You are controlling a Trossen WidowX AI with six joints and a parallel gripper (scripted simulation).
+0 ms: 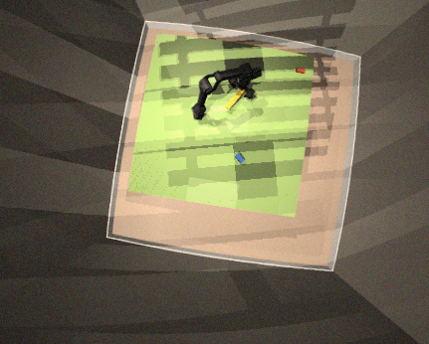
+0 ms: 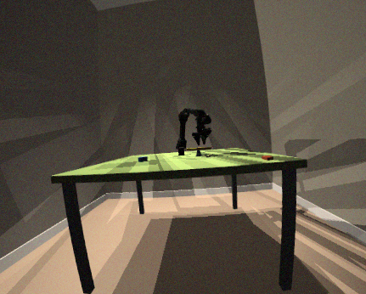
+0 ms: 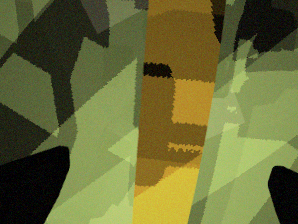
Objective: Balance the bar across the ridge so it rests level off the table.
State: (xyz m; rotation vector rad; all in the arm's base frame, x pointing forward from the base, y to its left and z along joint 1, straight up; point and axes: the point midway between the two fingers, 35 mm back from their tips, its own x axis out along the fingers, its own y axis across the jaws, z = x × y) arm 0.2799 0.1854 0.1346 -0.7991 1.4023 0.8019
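The biggest thing is the table (image 1: pixel 209 196) (image 2: pixel 178 170), with its green top. On it stands the black robot arm (image 1: pixel 202 86) (image 2: pixel 183 127), bent over at the top. Its gripper (image 2: pixel 200 142) (image 3: pixel 172 168) is wide open and holds nothing, with one finger on each side of the bar. The yellow bar (image 1: pixel 235 99) (image 2: pixel 193 149) (image 3: pixel 162 200) lies across the small dark ridge (image 2: pixel 199 153) and looks about level, with its ends up off the table. The bar could tip if a finger bumps it while the gripper goes up, or if the arm swings sideways too soon. It could also tip slowly by itself if its middle is not right over the ridge. The little blue block (image 1: pixel 240 158) (image 2: pixel 143 159) and red block (image 1: pixel 301 71) (image 2: pixel 267 157) are well apart from the bar, so they should not get in the way.
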